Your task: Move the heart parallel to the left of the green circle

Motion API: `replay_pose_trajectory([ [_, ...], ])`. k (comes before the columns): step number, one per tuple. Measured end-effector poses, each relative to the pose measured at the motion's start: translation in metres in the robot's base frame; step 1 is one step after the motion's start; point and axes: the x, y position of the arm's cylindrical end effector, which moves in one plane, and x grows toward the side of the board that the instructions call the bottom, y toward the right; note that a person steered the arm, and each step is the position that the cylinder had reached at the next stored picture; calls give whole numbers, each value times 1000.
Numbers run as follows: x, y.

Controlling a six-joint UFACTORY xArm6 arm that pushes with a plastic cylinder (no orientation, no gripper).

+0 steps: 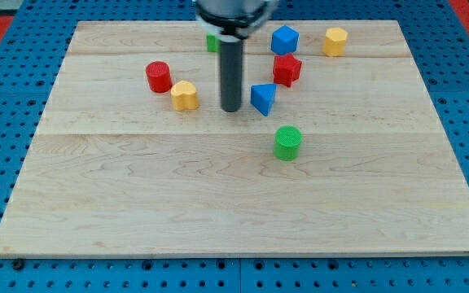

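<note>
The yellow heart (184, 95) lies on the wooden board, left of centre in the upper half. The green circle (287, 142) stands near the middle, to the heart's right and lower in the view. My tip (231, 108) rests on the board between the yellow heart and a blue triangle (262, 98). It is right of the heart with a gap, and up and left of the green circle.
A red cylinder (159, 76) stands just up-left of the heart. A red block (287, 70), a blue block (284, 39) and a yellow block (335, 41) sit at the upper right. A green block (212, 42) is partly hidden behind the rod. The board's edge (23, 163) meets blue pegboard.
</note>
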Motion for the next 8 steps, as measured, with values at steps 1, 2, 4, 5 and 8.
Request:
replay_pose_trajectory([
  [1, -21, 18],
  [2, -20, 51],
  [4, -23, 12],
  [5, -52, -20],
  [8, -3, -155],
])
